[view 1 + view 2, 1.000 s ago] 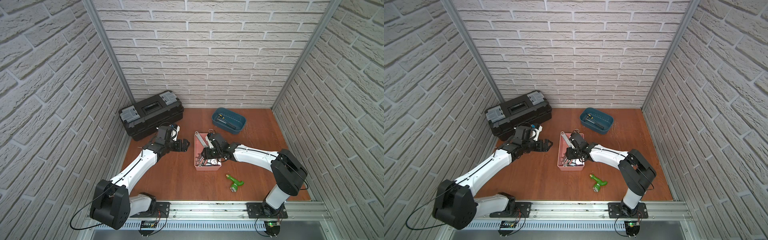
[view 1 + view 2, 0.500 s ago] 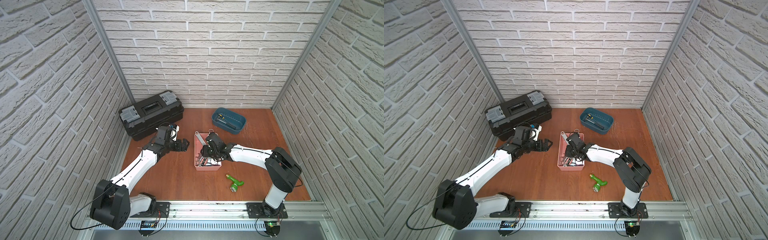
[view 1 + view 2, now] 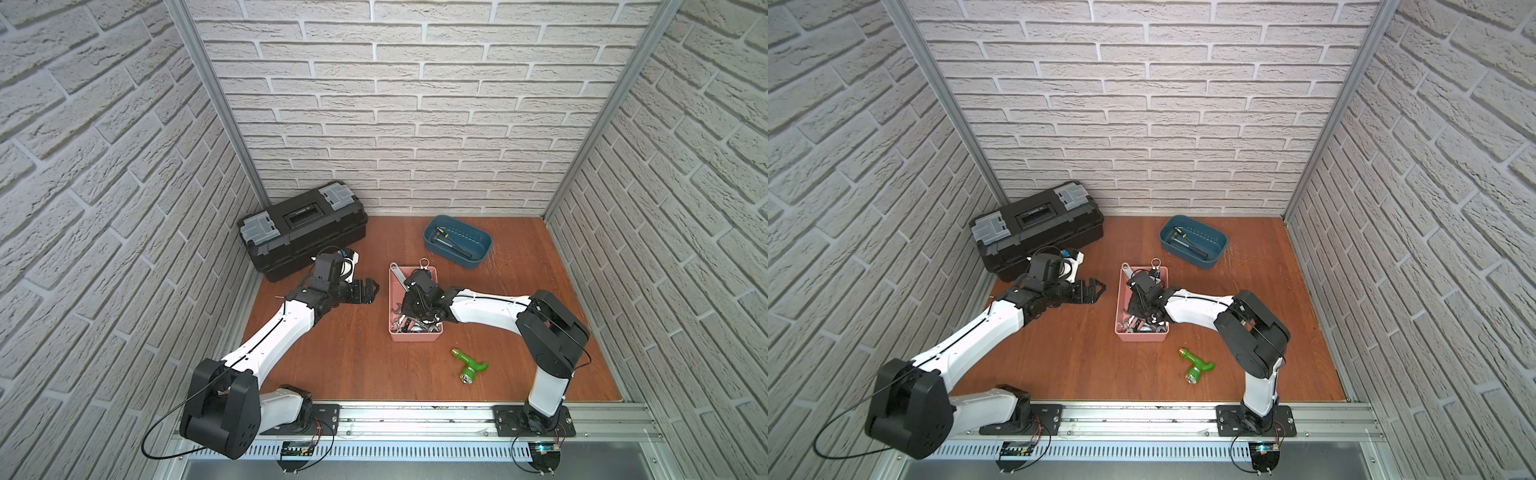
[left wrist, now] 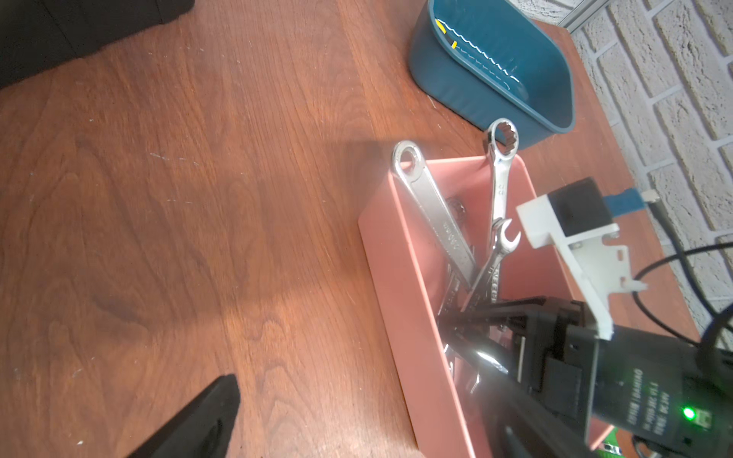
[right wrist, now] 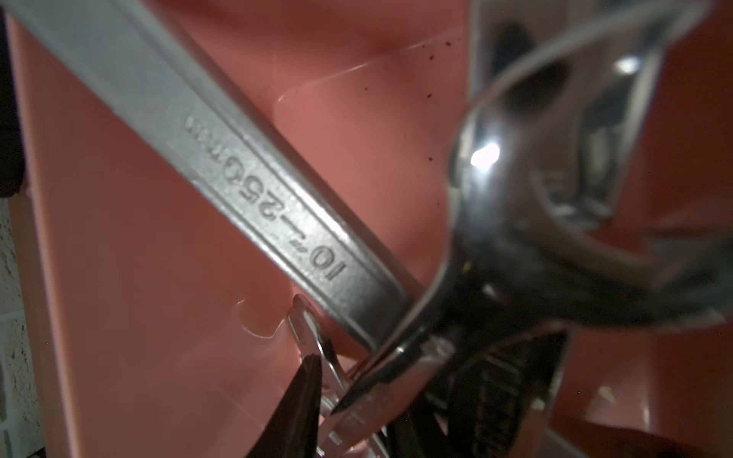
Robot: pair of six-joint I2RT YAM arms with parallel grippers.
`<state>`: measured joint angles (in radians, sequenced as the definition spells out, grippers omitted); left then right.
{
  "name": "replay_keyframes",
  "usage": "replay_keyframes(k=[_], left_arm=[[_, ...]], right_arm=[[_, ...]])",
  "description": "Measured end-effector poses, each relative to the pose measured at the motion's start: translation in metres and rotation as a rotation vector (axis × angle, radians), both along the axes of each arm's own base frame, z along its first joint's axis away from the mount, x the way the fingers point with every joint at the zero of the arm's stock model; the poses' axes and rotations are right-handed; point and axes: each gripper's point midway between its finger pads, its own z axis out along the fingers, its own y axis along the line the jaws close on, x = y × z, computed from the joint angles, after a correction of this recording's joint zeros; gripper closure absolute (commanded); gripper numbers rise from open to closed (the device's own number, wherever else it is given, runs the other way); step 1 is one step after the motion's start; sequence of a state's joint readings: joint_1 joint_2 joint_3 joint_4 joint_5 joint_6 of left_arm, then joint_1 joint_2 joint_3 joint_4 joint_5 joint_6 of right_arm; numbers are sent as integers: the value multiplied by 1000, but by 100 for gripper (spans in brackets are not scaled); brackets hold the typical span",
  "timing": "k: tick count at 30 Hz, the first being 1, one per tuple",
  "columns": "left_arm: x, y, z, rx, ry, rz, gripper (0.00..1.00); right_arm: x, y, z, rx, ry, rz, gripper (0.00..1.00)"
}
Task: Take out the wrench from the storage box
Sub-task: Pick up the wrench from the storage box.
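Both top views: pink storage box (image 3: 413, 337) (image 3: 1142, 336) sits mid-tabletop (image 3: 353, 365), packed with wrenches. Right gripper (image 3: 406, 309) (image 3: 1137, 309) is down inside it. Left gripper (image 3: 375, 289) (image 3: 1101, 289) hovers just beside the box's left wall, not touching, jaws spread, empty. Black toolbox (image 3: 303, 232) back left, blue tub (image 3: 457, 258) back right, green nozzle (image 3: 469, 363) near the box's front.

Left wrist: large wrench (image 4: 428, 214) and ring-end wrench (image 4: 500, 158) lean out over the far rim. Combination wrench (image 4: 496, 257) stands tilted in the box, open end up, shank running down between the right gripper's fingers (image 4: 507, 305).

Right wrist: that shank sits between the 2 fingers, large wrench behind it. Can't tell whether they're clamped on it.
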<state>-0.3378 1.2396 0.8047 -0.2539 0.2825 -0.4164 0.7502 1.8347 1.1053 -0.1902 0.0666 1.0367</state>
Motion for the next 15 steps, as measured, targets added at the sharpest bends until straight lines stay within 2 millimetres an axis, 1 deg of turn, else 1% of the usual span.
replay_keyframes(k=[2,5,8,12,15], left_arm=[[0,0,0,-1,0,0,2],[0,0,0,-5,1,1,2],[1,-1,1,-12,-2,-2,2],[2,-3,1,-18,-5,-5,2],[3,-3,2,-22,-5,-6,2]], right_arm=[[1,0,0,-3,-5,-6,81],[9,0,8,-7,-39,-20,88],[12,0,11,-14,-56,-23,94],[10,-2,15,-35,-70,-17,97],[8,-6,26,-52,-86,-12,97]])
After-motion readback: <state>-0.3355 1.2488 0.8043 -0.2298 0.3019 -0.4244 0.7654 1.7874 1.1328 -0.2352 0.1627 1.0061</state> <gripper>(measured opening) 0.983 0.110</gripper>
